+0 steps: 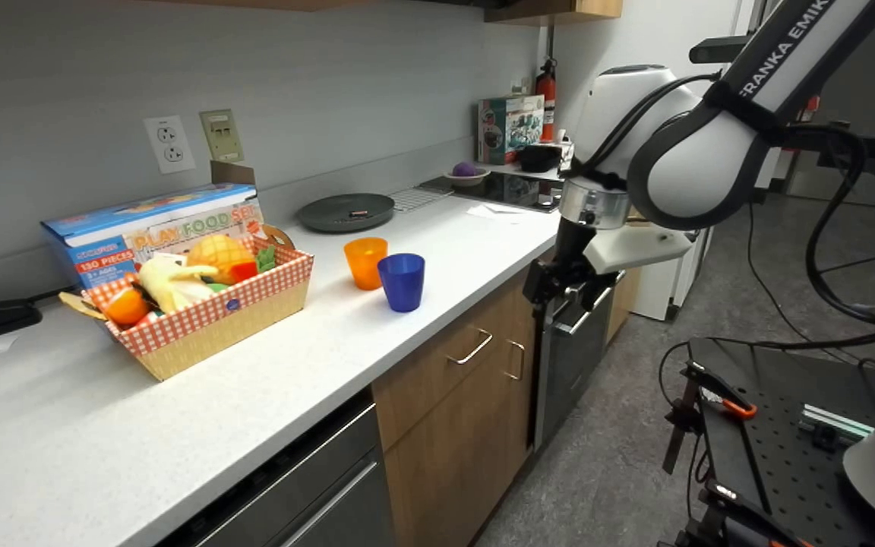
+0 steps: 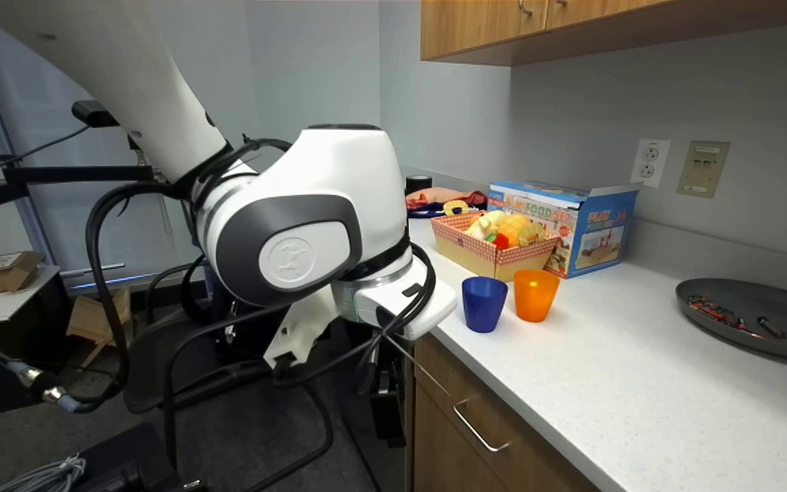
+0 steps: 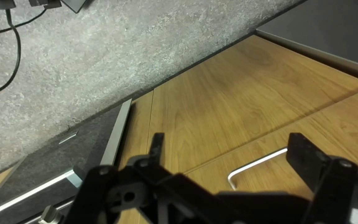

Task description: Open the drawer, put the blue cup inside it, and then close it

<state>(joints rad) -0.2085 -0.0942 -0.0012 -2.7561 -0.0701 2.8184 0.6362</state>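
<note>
1. In the wrist view, my gripper (image 3: 225, 140) has its fingers (image 3: 305, 158) spread wide, and nothing is held in them. In the space between them appears the handle (image 3: 256, 163) of the drawer (image 3: 269, 175); one finger hides an end of it. From this view alone, I cannot tell how deep the handle lies behind the fingertips.

2. Also there, the handle runs nearly along the line from finger to finger, only somewhat slanted. So I judge that I should turn before gripping, in order that the fingers come across the handle and not along it.

3. In an exterior view, my gripper shows against the oven (image 1: 574, 365), apart from the handle. The drawer is closed. The blue cup (image 1: 402, 282) stands upright on the counter (image 1: 346, 327), near its front edge.

4. In an exterior view, my arm (image 2: 284, 253) covers most of the gripper, so its fingers are not clear to me. A small gap separates the blue cup from the orange cup (image 2: 535, 295).

5. In my judgement, the step in hand is the first one, reaching for the handle. Next I should align, grip it and pull straight outward; the cup must wait.
</note>
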